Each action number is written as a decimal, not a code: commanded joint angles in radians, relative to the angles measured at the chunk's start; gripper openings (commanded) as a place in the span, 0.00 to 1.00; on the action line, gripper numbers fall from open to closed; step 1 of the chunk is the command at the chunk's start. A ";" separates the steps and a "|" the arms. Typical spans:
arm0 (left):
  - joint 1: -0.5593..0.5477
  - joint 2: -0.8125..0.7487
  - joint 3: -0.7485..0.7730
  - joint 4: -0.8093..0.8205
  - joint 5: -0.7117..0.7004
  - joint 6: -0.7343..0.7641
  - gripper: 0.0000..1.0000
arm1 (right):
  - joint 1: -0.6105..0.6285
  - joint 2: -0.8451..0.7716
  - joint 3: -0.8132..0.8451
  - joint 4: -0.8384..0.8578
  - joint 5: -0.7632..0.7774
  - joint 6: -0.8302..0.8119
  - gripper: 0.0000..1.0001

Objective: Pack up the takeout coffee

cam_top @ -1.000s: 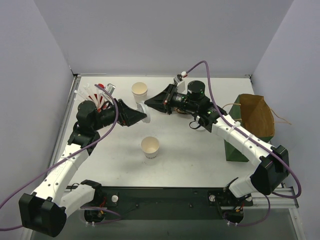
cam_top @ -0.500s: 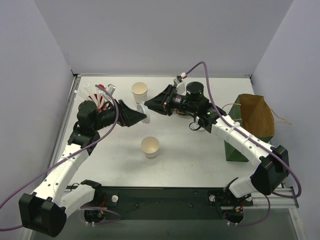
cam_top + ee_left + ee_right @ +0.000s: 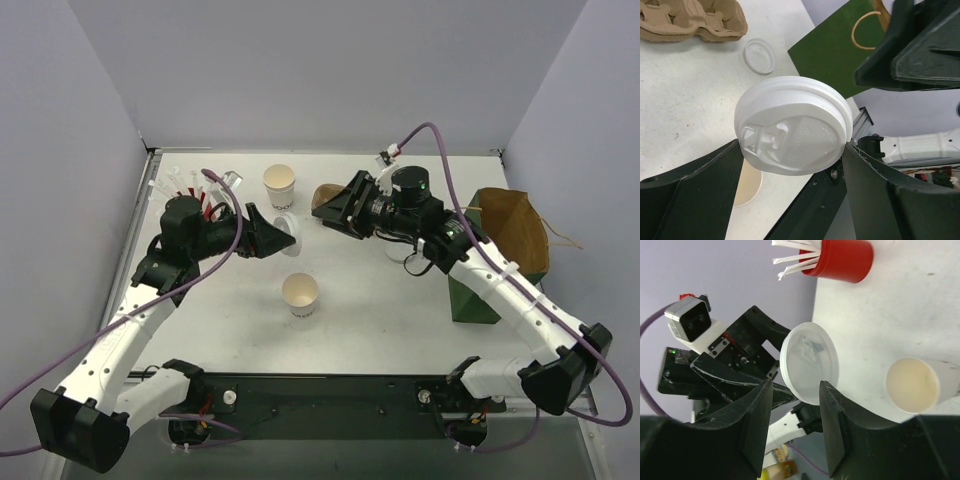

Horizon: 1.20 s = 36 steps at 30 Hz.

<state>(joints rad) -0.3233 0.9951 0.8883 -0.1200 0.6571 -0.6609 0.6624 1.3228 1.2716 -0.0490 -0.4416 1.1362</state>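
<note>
Backing off toward its own side, the right gripper (image 3: 326, 214) has let go of the white lid (image 3: 790, 131), and its fingers (image 3: 752, 425) are now partly spread and empty. The left gripper (image 3: 792, 150) alone pinches the lid edge to edge between widely set fingers (image 3: 700, 190). The takeout coffee (image 3: 300, 293) stands open and upright on the table (image 3: 390, 305), nearer the arm bases and apart from both grippers.

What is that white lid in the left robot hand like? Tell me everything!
The white lid is round, domed plastic with a raised rim, a small sip tab near one edge and faint raised lettering. The left gripper pinches it by opposite edges, up off the table, its top facing that wrist's camera. From the right wrist its hollow underside looks slightly see-through.
</note>
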 commanded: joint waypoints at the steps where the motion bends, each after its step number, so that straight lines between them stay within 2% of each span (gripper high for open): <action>1: -0.075 0.023 0.178 -0.324 -0.173 0.171 0.75 | -0.009 -0.121 0.084 -0.244 0.187 -0.209 0.38; 5: -0.206 0.066 0.276 -0.506 -0.350 0.268 0.75 | -0.023 -0.165 0.069 -0.340 0.294 -0.305 0.39; 12: -0.341 0.154 0.371 -0.703 -0.588 0.310 0.74 | -0.040 -0.234 -0.027 -0.391 0.326 -0.339 0.39; 21: -0.425 0.290 0.425 -0.797 -0.674 0.334 0.74 | -0.040 -0.281 -0.136 -0.394 0.325 -0.343 0.38; 36: -0.520 0.497 0.546 -0.879 -0.758 0.379 0.75 | -0.030 -0.280 -0.178 -0.396 0.322 -0.349 0.37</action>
<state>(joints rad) -0.8238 1.4631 1.3693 -0.9520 -0.0517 -0.3096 0.6281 1.0645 1.1046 -0.4484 -0.1375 0.8009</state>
